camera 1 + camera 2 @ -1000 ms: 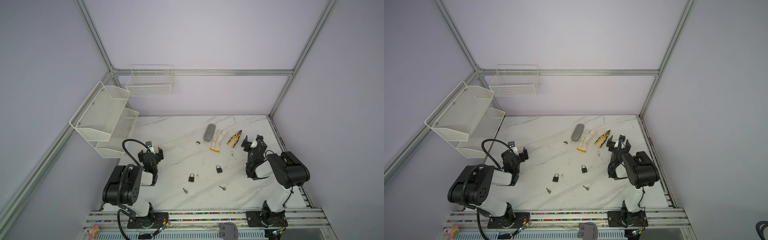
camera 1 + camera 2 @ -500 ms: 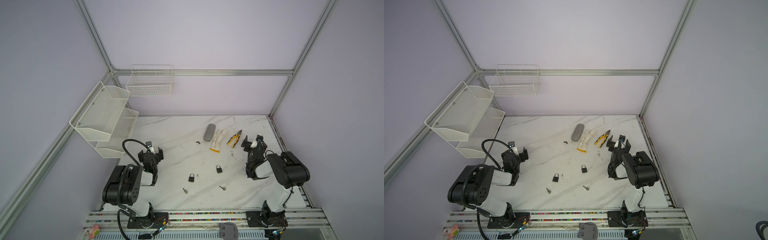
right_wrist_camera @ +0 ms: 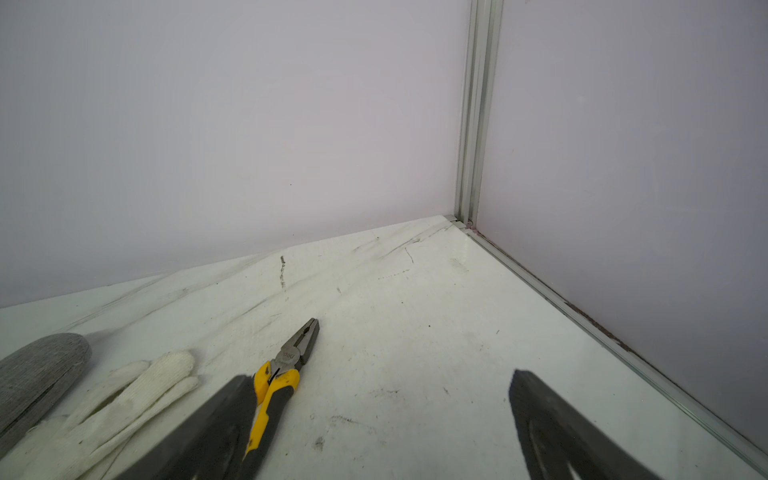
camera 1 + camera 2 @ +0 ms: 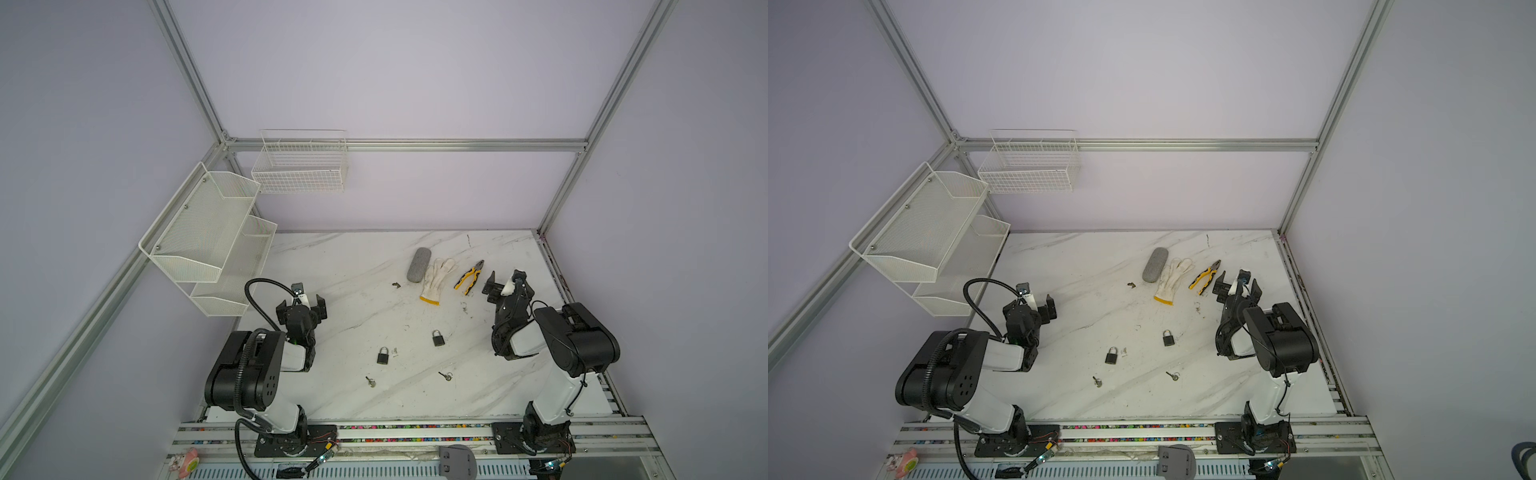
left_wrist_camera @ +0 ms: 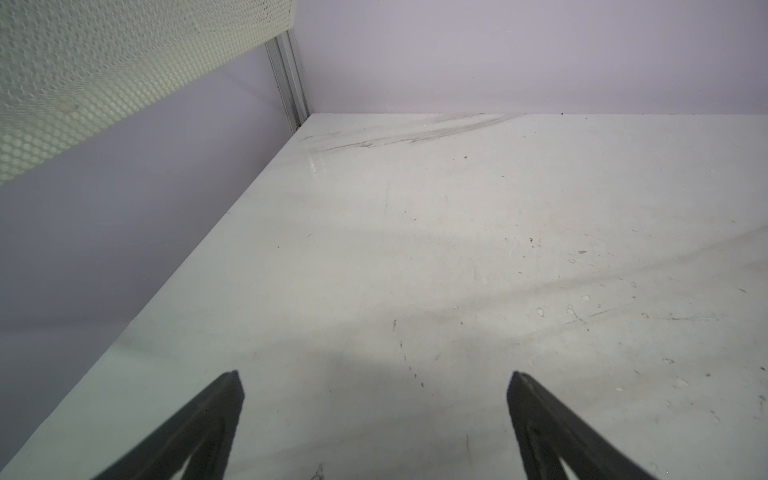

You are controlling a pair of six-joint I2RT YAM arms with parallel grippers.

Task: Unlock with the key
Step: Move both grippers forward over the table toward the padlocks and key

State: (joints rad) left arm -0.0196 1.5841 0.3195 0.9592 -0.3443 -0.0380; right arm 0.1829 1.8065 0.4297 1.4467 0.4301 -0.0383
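Notably, one key (image 4: pixel 370 381) is seen to the right of the left gripper (image 4: pixel 301 306), another key (image 4: pixel 446 376) to the left of the right gripper (image 4: pixel 505 285), both jaws wide open, empty.

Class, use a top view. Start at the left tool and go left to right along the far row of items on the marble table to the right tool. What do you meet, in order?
left tool → small dark scrap → grey pouch → white glove → yellow-handled pliers → right tool
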